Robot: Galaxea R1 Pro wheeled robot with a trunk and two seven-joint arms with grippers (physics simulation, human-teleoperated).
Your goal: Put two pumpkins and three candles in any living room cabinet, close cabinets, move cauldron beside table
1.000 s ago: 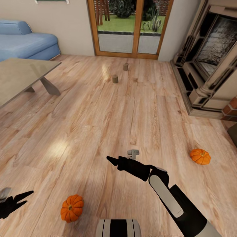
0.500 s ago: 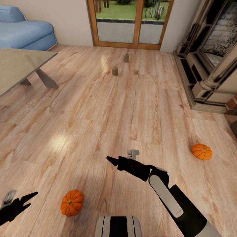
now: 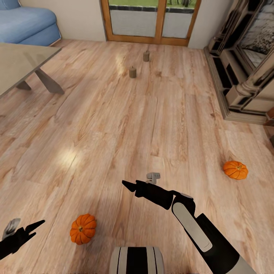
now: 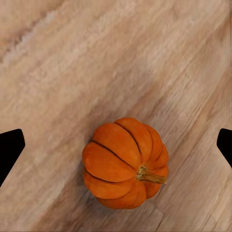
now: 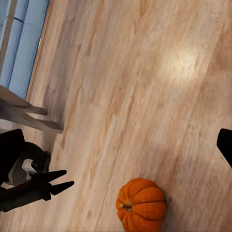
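Observation:
One orange pumpkin (image 3: 83, 228) lies on the wood floor near my base, and it sits between the wide-apart black fingertips (image 4: 10, 150) in the left wrist view, pumpkin (image 4: 125, 166) untouched. My left gripper (image 3: 24, 226) hovers open, left of that pumpkin. My right gripper (image 3: 140, 181) is open and empty over bare floor, and its wrist view looks down on the same pumpkin (image 5: 141, 204). The second pumpkin (image 3: 235, 169) rests far right. Two candles (image 3: 132, 72) (image 3: 146, 56) stand far ahead by the glass door. The grey table (image 3: 19, 62) is at far left. The third candle, cabinet and cauldron are out of view.
A stone-coloured fireplace (image 3: 243, 72) runs along the right side. A blue sofa (image 3: 26, 23) stands behind the table, whose slanted leg (image 3: 47, 82) reaches the floor. A wood-framed glass door (image 3: 150, 21) closes the far wall. Open floor lies between me and the candles.
The whole view has shifted: floor, candles and pumpkins slide upward in the picture as the camera moves. My left gripper has edged slightly toward the near pumpkin. The right arm holds its pose.

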